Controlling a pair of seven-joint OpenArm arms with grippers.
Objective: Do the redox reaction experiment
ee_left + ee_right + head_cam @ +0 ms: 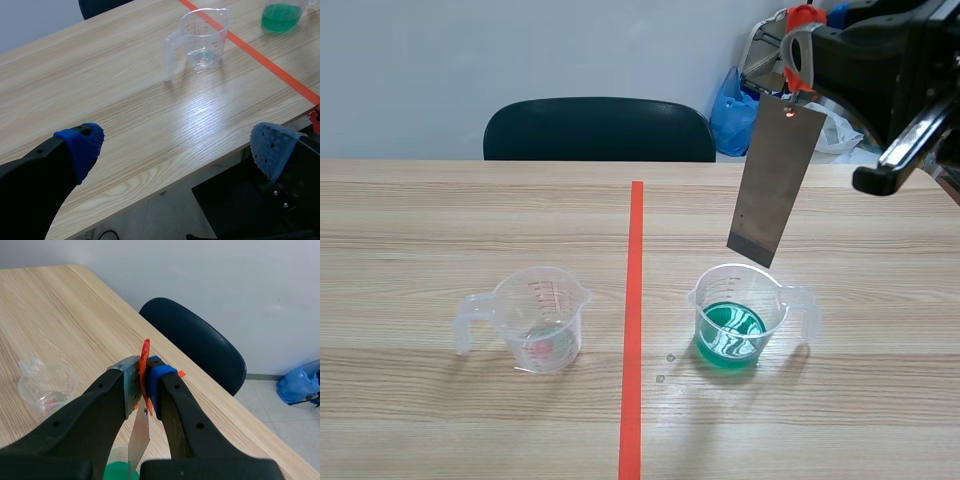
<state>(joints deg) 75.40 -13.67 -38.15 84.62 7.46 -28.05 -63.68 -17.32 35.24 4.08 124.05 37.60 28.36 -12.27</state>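
My right gripper [798, 55] is raised at the right, shut on an orange-red clip [804, 18] from which a grey metal strip [775, 180] hangs. The strip's lower end is just above a clear beaker of green liquid [735, 318], clear of the liquid. In the right wrist view the clip [144, 352] sits pressed between my right gripper's [144, 371] pads, and the strip [139, 440] drops toward the green liquid [116, 471]. A second clear beaker [535, 320], almost empty, stands left of the tape line. My left gripper [177, 145] is open, hanging off the table's near edge, far from that beaker [202, 37].
A dark chair [600, 130] stands behind the table, with a blue bag [732, 105] on the floor beyond. An orange-red tape line [633, 320] runs between the two beakers. The table's near edge [200, 172] lies under my left gripper.
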